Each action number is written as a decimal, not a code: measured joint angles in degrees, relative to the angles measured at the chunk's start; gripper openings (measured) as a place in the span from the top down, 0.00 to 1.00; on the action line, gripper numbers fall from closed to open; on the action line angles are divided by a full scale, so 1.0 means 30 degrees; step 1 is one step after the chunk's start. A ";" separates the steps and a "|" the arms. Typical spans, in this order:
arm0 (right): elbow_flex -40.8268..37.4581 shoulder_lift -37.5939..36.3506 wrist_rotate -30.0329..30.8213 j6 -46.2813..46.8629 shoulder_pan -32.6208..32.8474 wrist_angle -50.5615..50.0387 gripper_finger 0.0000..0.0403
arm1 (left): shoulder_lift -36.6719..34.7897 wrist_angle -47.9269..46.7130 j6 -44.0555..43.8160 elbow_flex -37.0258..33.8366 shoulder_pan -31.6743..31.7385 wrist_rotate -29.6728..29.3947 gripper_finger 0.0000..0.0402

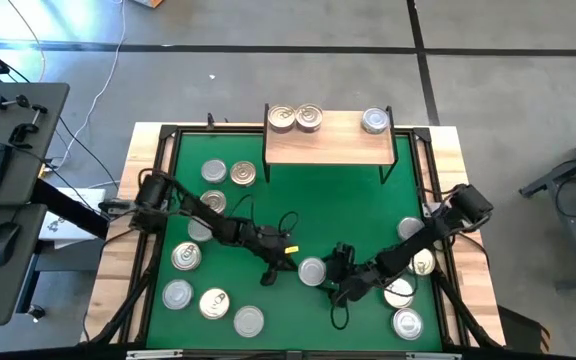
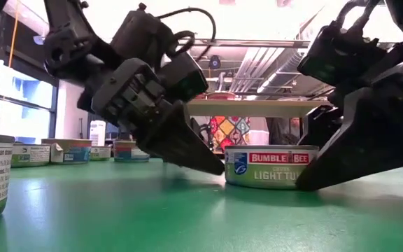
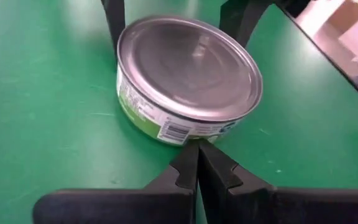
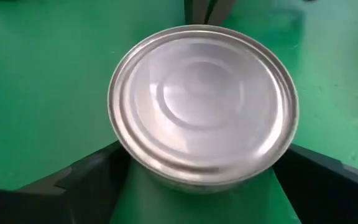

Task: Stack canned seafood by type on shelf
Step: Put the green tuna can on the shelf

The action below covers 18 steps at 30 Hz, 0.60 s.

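right gripper (image 4: 197,180) spread around silver tin (image 4: 202,102), left gripper (image 3: 197,168) closed beside

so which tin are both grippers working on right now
The plain silver-lidded tin alone at mid-mat: the right gripper has its open fingers on either side of it, and the left gripper, shut, points at it.

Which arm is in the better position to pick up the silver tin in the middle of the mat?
Probably the right. The right gripper is open with a finger on each side of the silver tin. The left gripper is shut and only touches the tin's side.
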 joint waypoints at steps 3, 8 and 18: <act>0.0142 0.0214 -0.0151 -0.0475 -0.0324 0.0267 0.07 | 0.0492 0.0245 -0.0114 0.0297 0.0174 0.0670 1.00; 0.0090 0.0275 0.0279 0.0037 -0.0438 0.0589 0.07 | 0.0383 0.0137 -0.0155 0.0374 0.0340 0.0657 1.00; 0.0088 0.0359 0.2788 0.3022 0.0195 0.0179 0.13 | -0.1078 -0.2101 -0.0402 0.0024 0.0688 -0.1000 1.00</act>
